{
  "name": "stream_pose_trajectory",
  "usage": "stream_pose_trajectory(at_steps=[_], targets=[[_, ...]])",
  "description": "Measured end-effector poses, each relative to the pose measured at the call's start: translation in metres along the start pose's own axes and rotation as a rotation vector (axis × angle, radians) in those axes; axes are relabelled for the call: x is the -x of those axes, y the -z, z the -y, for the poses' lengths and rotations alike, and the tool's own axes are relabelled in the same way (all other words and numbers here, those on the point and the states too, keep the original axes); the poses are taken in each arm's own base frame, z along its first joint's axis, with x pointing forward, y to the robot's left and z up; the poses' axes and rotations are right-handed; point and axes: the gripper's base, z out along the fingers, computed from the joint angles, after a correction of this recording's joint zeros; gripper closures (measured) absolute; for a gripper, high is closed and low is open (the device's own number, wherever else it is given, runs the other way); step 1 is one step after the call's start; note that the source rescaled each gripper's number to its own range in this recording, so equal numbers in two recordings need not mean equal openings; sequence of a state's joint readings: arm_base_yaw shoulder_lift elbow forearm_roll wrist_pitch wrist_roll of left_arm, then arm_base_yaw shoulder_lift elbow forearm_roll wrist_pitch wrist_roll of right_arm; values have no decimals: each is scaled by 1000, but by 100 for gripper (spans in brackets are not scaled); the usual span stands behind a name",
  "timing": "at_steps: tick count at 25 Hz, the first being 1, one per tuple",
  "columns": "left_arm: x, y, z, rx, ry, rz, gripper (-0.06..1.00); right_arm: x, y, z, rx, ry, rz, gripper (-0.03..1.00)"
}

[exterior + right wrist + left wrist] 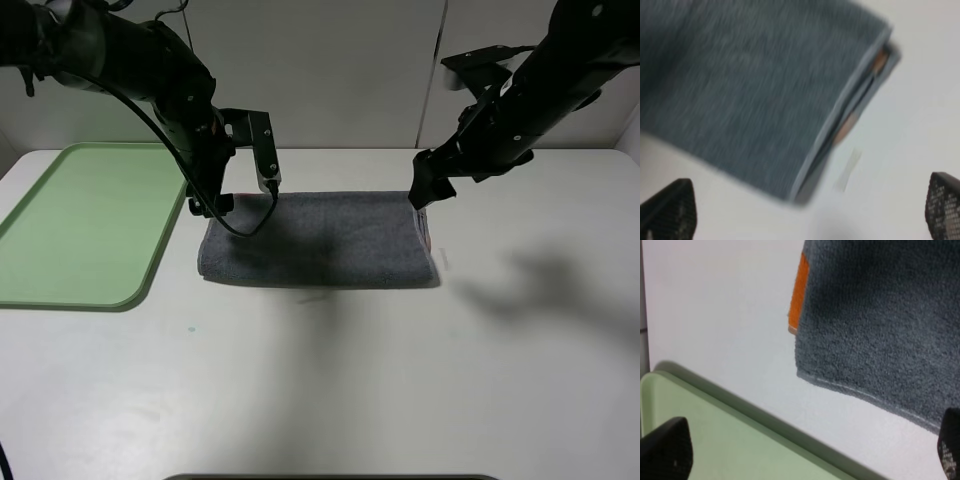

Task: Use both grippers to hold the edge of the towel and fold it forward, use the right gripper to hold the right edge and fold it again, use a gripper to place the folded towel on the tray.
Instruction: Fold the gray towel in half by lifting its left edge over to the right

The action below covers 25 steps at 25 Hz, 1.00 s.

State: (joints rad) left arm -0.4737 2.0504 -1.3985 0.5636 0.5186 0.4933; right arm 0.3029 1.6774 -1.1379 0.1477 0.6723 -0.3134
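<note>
The dark grey towel lies folded into a long strip on the white table, its layered edge with orange showing at the right end. My left gripper hovers open over the towel's back left corner. In the left wrist view that grey corner and an orange band lie beyond the spread fingertips, with nothing between them. My right gripper is moving, open, well above the table near the towel's back right corner, and its fingertips stand wide apart and off the cloth. The pale green tray sits left of the towel.
The tray's rim runs close to the towel's left end, with a narrow strip of table between them. White walls stand behind the table. Bare white tabletop stretches in front of the towel and to its right.
</note>
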Motion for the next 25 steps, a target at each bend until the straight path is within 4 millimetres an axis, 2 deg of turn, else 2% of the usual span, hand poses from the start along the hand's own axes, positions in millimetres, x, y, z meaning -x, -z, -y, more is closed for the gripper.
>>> stream_pose_trajectory(at_steps=[5, 13, 19, 25], targets=[[0, 0, 0, 0, 8, 0, -5, -21, 47, -11, 35, -49, -79, -3], [0, 0, 0, 0, 11, 0, -5, -93, 113, -26, -31, -112, -1, -3], [0, 0, 0, 0, 11, 0, -5, -150, 166, -42, -66, -141, 229, -3], [0, 0, 0, 0, 11, 0, -5, -209, 206, -58, -93, -144, 520, -3]])
